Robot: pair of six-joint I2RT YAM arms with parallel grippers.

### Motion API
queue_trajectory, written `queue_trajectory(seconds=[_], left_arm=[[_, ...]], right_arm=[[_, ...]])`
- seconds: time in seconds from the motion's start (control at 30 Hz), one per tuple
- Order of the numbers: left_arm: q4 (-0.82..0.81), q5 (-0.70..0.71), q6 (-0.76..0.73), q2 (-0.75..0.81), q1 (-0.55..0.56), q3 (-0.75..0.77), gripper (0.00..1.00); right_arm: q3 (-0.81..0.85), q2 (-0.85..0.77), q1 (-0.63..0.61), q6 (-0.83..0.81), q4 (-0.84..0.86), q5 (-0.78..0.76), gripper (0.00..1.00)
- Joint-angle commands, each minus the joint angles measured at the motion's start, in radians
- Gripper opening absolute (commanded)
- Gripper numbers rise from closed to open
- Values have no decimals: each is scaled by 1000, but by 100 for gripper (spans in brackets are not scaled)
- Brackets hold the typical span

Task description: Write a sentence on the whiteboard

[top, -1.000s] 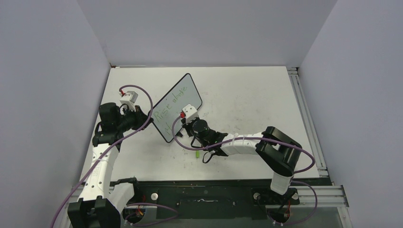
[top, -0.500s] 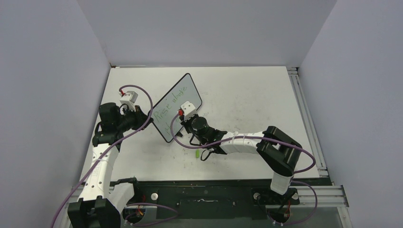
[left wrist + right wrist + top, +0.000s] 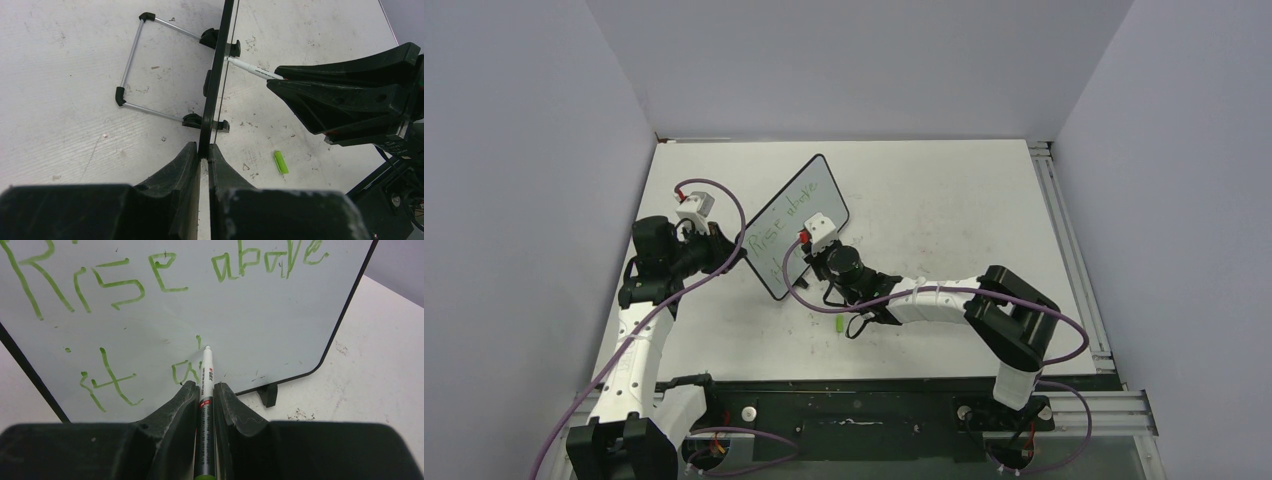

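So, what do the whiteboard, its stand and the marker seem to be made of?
The whiteboard looks like a smooth white coated sheet in a thin black frame, probably plastic. The stand seems bare metal rod, silvery and shiny, with black plastic-looking corner caps. The marker appears to be white plastic, with print on its barrel.

**Desk:** Report illumination, top view.

**Operator:** I read even, diffuse light from overhead. The tabletop (image 3: 944, 200) is bright white without clipping, and the shadows on it are soft and short.

**Desk:** Wrist views?

**Operator:** In the left wrist view I get sharp mid-distance detail. The left gripper (image 3: 203, 147) is near-black and slightly soft at the bottom edge. In the right wrist view the sentence (image 3: 120, 285) is in focus. The whiteboard (image 3: 260, 315) shows a dull grey sheen with no hard glare. The right gripper (image 3: 206, 386) is underexposed.
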State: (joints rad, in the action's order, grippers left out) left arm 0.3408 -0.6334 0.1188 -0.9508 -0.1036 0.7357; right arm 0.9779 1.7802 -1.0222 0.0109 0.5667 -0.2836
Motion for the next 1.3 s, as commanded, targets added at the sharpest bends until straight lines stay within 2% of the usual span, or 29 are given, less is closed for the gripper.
queue_trajectory(seconds=[0.0,1.27], left_arm=[[-28,-30,9,10,4,40,0],[-28,-31,8,10,5,39,0]], right_arm=[[4,-63,-4,-3,61,-26,5],[44,16,30,2,76,6,5]])
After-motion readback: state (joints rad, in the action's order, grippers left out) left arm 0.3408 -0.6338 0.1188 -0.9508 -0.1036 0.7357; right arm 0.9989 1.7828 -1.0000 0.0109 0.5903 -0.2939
